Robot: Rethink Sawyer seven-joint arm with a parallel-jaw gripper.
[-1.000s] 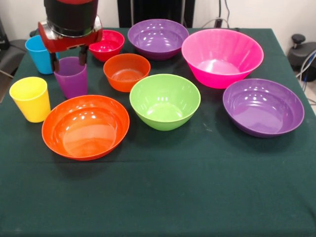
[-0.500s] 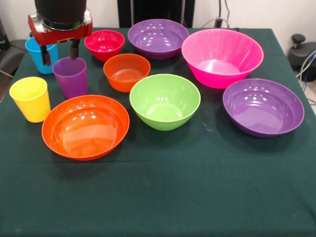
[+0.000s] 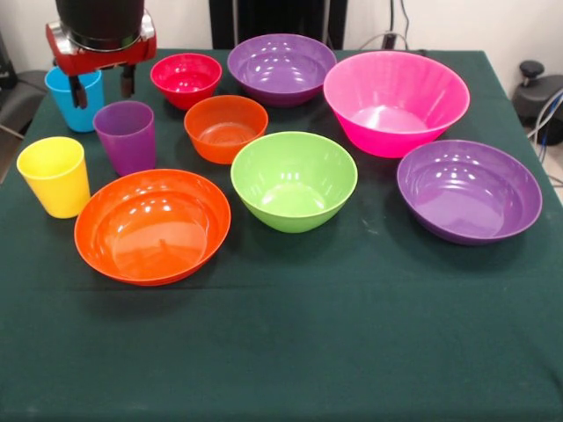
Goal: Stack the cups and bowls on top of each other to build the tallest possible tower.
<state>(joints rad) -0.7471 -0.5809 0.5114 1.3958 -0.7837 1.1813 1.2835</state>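
The gripper [image 3: 103,86] hangs with its fingers spread apart and empty, above and between the blue cup [image 3: 69,98] and the purple cup [image 3: 126,136]. Descending here, a finger could clip either rim and topple a cup. Three cups and seven bowls sit separately; no tower exists yet.

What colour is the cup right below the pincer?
Purple cup, under the pincer; front view shows it best.
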